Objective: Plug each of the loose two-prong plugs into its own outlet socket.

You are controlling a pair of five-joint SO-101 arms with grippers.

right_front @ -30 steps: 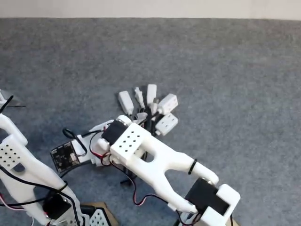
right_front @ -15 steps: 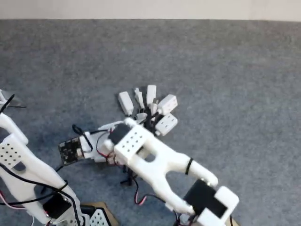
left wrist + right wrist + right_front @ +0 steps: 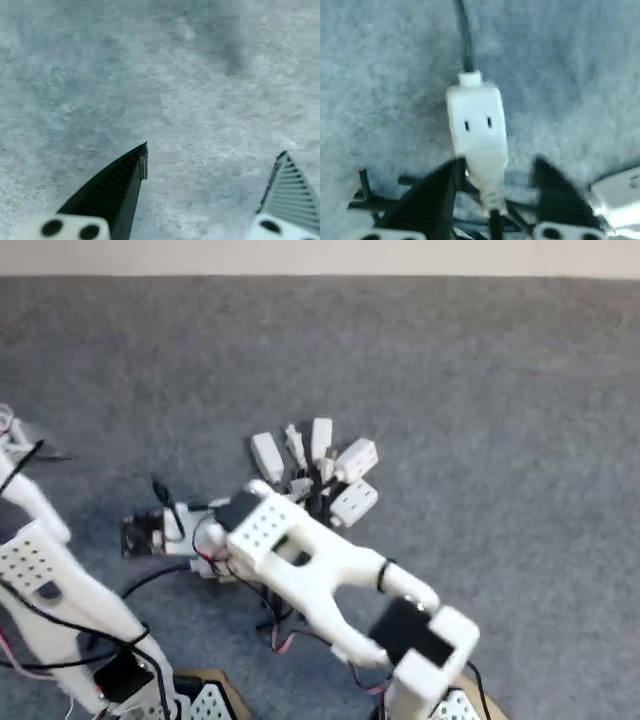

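The right hand (image 3: pixel 500 164) is open, fingers (image 3: pixel 434 196) flanking the end of a socket (image 3: pixel 476 120). The left hand (image 3: pixel 214 152) gapes above the tabletop (image 3: pixel 200 75).

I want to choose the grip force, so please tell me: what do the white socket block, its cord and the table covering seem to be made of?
White socket block: likely hard moulded plastic, smooth and slightly glossy, with clean edges and two neat slots.
Cord: probably a rubber or vinyl sheath, black and matte.
Table covering: looks like grey felt or short-pile carpet, judging by its fuzzy, mottled texture.
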